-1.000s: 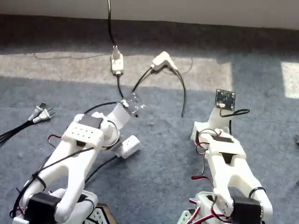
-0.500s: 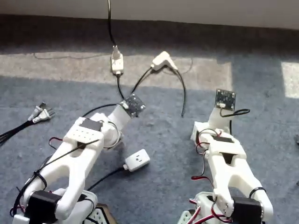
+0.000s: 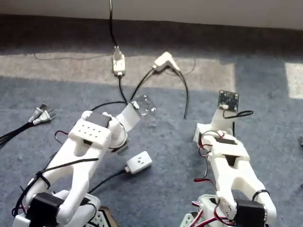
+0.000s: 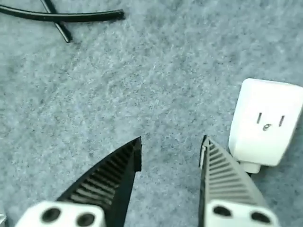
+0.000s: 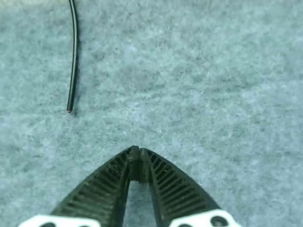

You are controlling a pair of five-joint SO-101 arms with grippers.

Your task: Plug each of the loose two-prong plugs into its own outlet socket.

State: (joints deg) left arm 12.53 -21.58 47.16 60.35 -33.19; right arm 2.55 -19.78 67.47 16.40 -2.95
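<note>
A white outlet socket (image 3: pixel 138 162) on a black cord lies free on the grey carpet, just right of my left arm (image 3: pixel 90 137). In the left wrist view this socket (image 4: pixel 266 125) lies face up beside one finger. My left gripper (image 4: pixel 170 146) hangs open over bare carpet with nothing between its fingers. Loose two-prong plugs (image 3: pixel 41 115) lie at the far left. Two white connectors (image 3: pixel 118 64) (image 3: pixel 164 60) with black cords lie at the back. My right gripper (image 5: pixel 138 158) is shut and empty, low over the carpet.
Black cords (image 4: pixel 61 16) cross the carpet ahead of the left gripper. A loose cord end (image 5: pixel 71 71) lies beyond the right gripper. The right arm (image 3: pixel 229 156) stands at the right. Open carpet lies between the two arms.
The white socket moved from right beside the left gripper to a spot nearer the front right and lies free. The left wrist swung slightly right. The right arm stayed still.
</note>
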